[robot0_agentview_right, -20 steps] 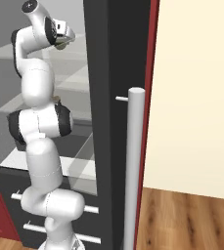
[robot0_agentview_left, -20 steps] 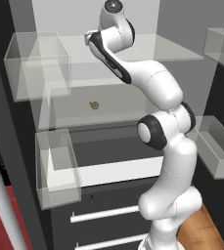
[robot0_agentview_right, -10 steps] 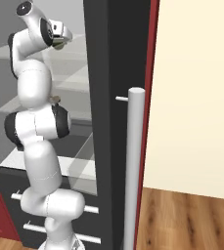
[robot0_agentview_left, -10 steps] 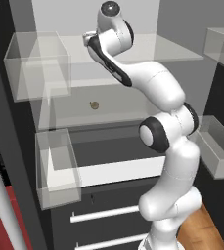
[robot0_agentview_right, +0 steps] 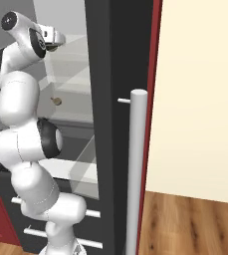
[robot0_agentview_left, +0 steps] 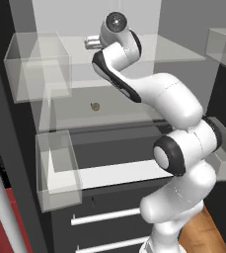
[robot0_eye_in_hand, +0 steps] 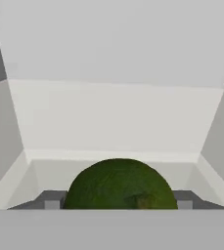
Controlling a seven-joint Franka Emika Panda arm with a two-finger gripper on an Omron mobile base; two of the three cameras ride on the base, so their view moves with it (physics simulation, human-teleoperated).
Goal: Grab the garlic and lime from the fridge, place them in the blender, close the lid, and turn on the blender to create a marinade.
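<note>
- Hand view: lime [robot0_eye_in_hand: 120,184] held at 6 o'clock between the closed gripper [robot0_eye_in_hand: 115,201] fingertips.
- Step: carrying the lime out of the fridge [robot0_agentview_left: 114,54]; next, taking it to the blender.

A wooden floor [robot0_agentview_right: 190,219] lies below a cream wall [robot0_agentview_right: 200,99], with a dark red cabinet panel [robot0_agentview_left: 1,225] to the floor's left.

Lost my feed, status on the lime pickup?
Gripper closed on lime, moving it away from upper fridge shelf. Garlic one shelf below. Nothing blocking.
</note>
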